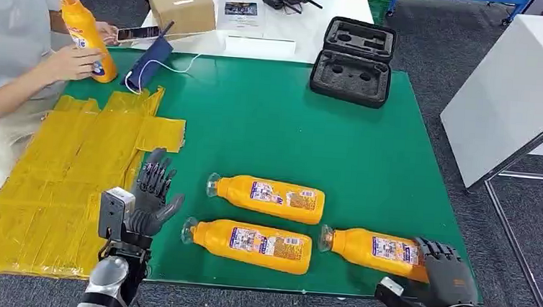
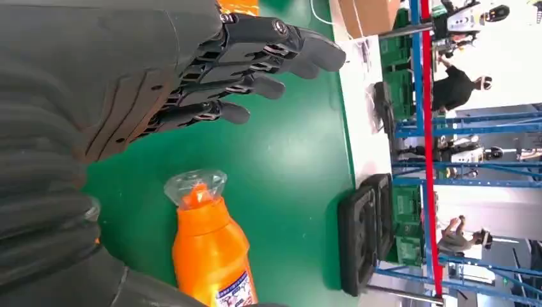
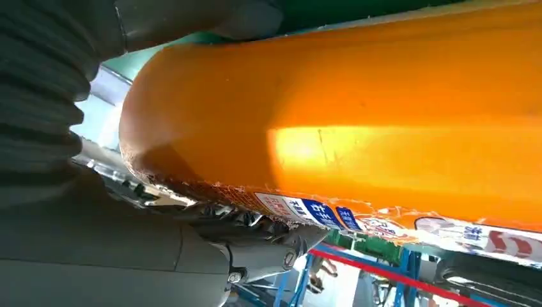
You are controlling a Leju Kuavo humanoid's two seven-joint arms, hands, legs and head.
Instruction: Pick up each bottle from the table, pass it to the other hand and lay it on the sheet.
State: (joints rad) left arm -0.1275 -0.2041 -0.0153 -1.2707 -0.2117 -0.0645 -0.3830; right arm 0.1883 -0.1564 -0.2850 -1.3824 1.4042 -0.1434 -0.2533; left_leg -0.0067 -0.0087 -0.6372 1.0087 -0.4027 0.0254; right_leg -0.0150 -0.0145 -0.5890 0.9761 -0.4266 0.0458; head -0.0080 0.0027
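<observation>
Orange plastic bottles lie on their sides on the green mat (image 1: pixel 271 117), each with its long axis running left to right and its capped neck toward the yellow sheet (image 1: pixel 57 182). The nearest-right bottle (image 1: pixel 377 251) is engaged by the right hand (image 1: pixel 442 270) at its base end; the fingers are wrapped over the body, and in the right wrist view the bottle (image 3: pixel 358 121) is seen pressed against the palm, so a grasp is judged to be formed. The left hand (image 1: pixel 151 196) is held empty above the mat beside the sheet's edge, fingers apart and extended. The front-middle bottle (image 1: pixel 248 244) lies just beside it, neck toward the hand. A third bottle (image 1: pixel 269 197) lies behind. A lift and a leftward hand-over are judged to be required next.
</observation>
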